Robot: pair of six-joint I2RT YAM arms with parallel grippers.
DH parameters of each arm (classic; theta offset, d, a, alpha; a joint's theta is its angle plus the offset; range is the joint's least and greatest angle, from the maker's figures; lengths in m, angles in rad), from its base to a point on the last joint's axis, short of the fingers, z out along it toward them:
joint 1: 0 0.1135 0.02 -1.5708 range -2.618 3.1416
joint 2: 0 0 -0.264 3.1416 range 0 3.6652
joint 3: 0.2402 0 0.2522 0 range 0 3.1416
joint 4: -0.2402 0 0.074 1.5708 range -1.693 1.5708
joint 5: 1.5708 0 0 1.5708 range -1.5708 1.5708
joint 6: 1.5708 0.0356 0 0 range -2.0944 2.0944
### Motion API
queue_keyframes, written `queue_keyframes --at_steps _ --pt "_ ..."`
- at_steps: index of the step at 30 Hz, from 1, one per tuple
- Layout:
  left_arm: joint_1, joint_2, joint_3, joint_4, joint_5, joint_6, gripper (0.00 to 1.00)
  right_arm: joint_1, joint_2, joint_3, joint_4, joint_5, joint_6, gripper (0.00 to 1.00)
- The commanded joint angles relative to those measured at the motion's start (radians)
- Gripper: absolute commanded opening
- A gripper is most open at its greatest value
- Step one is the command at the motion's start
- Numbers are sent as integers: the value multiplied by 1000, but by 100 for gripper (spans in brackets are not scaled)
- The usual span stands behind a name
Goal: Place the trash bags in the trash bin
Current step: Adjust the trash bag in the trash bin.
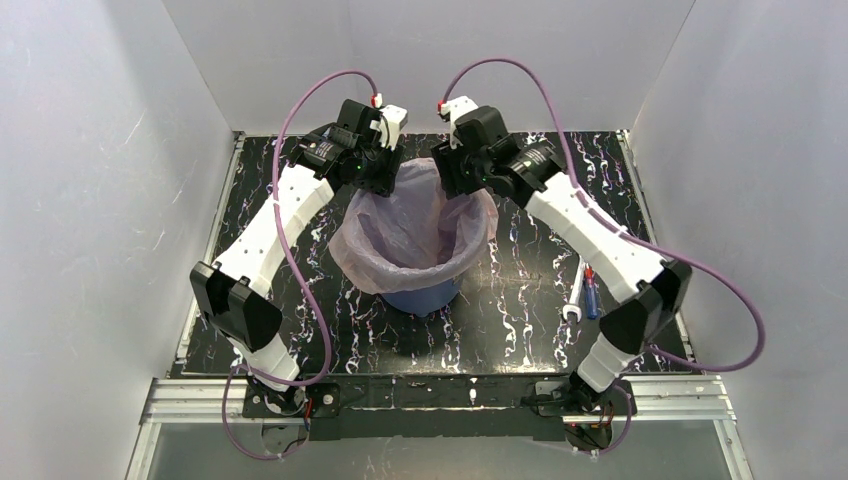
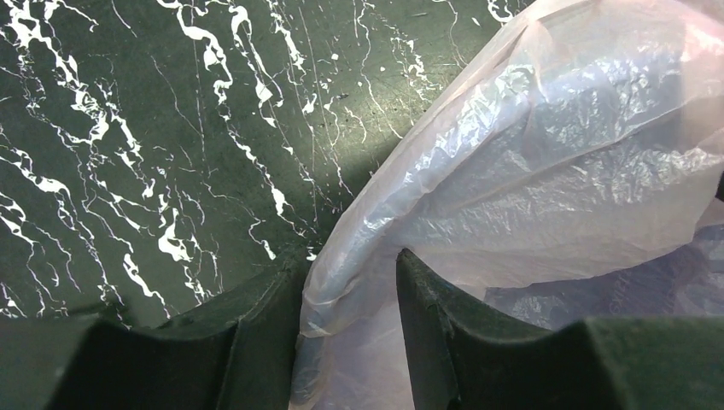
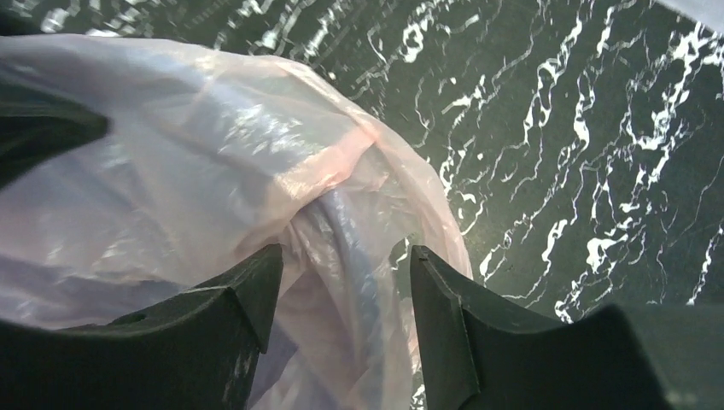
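The blue trash bin (image 1: 425, 297) stands upright mid-table. The pale-pink trash bag (image 1: 410, 225) lines it, its film folded out over the rim. My left gripper (image 1: 385, 172) is at the far-left rim; in the left wrist view (image 2: 346, 265) its jaws stand apart with a fold of the bag (image 2: 546, 145) between them. My right gripper (image 1: 457, 175) is at the far-right rim; in the right wrist view (image 3: 343, 252) its jaws stand apart around the bag (image 3: 213, 145) and the bin's rim (image 3: 357, 256), which shows blue through the film.
A red-and-blue screwdriver (image 1: 591, 290) and a silver wrench (image 1: 575, 297) lie on the black marbled table (image 1: 300, 300) to the bin's right, by the right arm. White walls close in the left, back and right sides.
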Motion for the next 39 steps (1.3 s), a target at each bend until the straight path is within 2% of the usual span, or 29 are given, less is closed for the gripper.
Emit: queue_keyframes --at_steps 1,5,9,13,15,18,21,23,24,28,31,39 --pt "4 -53 3 -26 -1 1 40 -27 47 38 -27 44 -36 63" --pt "5 -43 2 -39 -65 -7 37 -27 -35 -20 2 93 -7 58" --pt "8 -30 8 -53 -106 -14 34 -27 -104 -87 -32 140 19 57" --pt "10 -19 26 -52 -79 -11 35 -27 -151 -117 -9 32 11 68" --pt "10 -22 40 -43 -12 0 43 -27 -176 -116 29 -70 7 74" --pt "10 -54 53 0 132 -2 61 -28 -216 -130 101 -152 35 78" --pt "10 -104 45 63 193 -31 80 -30 -251 -153 136 -102 80 79" --pt "13 -143 34 95 221 -55 88 -30 -300 -208 171 -27 108 79" --pt "18 -171 10 121 241 -68 96 -30 -331 -250 199 9 116 79" --pt "32 -282 -57 198 252 -132 98 -32 -460 -428 336 64 156 80" --pt "43 -376 -116 234 225 -172 98 -32 -514 -496 371 89 170 81" --pt "60 -756 -390 179 -34 -291 98 -32 -579 -560 332 143 208 81"
